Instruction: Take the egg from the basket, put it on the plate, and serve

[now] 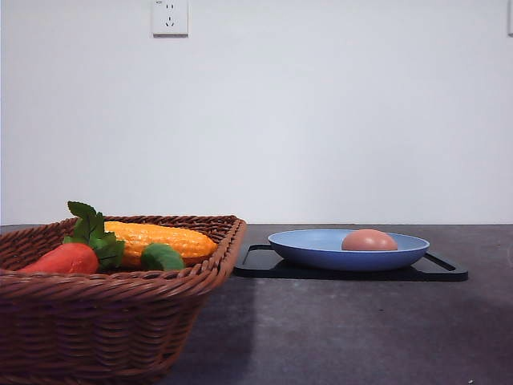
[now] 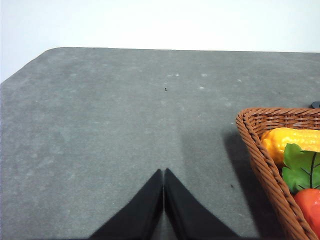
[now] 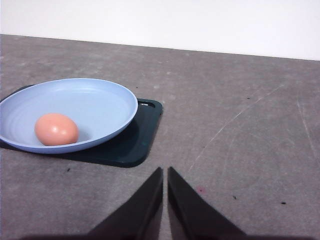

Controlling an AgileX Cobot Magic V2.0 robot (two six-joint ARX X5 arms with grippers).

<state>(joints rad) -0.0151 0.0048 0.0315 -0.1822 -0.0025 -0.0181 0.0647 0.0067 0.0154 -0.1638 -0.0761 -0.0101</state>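
Front view low, table-level; shares basket point(image 1: 112, 305) with left wrist, plate point(image 1: 321, 250) with right.

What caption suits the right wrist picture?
Egg resting in blue plate on black tray, right gripper shut nearby.

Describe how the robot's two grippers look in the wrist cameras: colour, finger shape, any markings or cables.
The left gripper and the right gripper look alike: two plain matte black fingers each, broad at the base and tapering to slim pointed tips, like a pair of wedges. No markings, labels or cables are visible on the parts in view.
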